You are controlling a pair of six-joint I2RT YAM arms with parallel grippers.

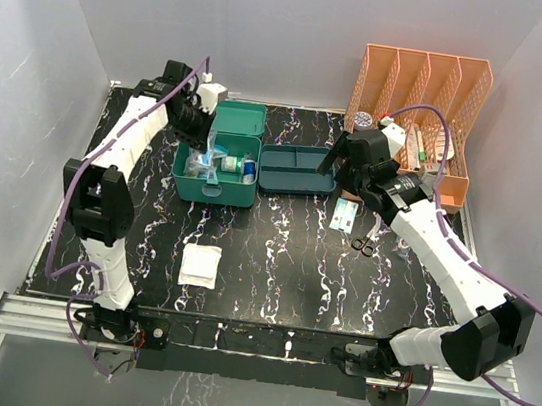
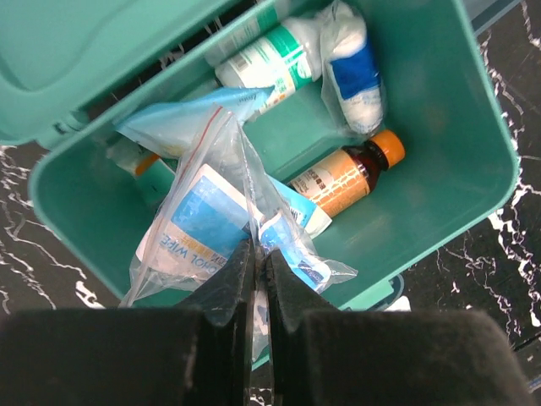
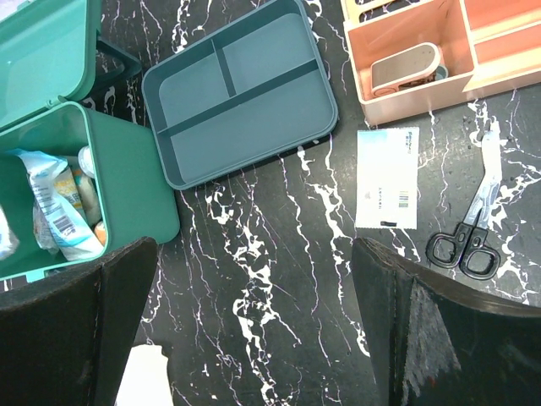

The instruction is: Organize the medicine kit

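Two tools: the left tool (image 2: 258,262) pinches a clear bag (image 2: 203,211), seemingly wipes, over the open medicine kit (image 1: 214,193), far left; best lowered fully before release. The right tool (image 3: 254,258) gapes empty.

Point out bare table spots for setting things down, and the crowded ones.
Widest bare patch: the middle of the table, bordered by the white pad, the divided tray and the scissors. Crowded: inside the medicine kit, and the right rear around the paper packet, scissors and orange rack.
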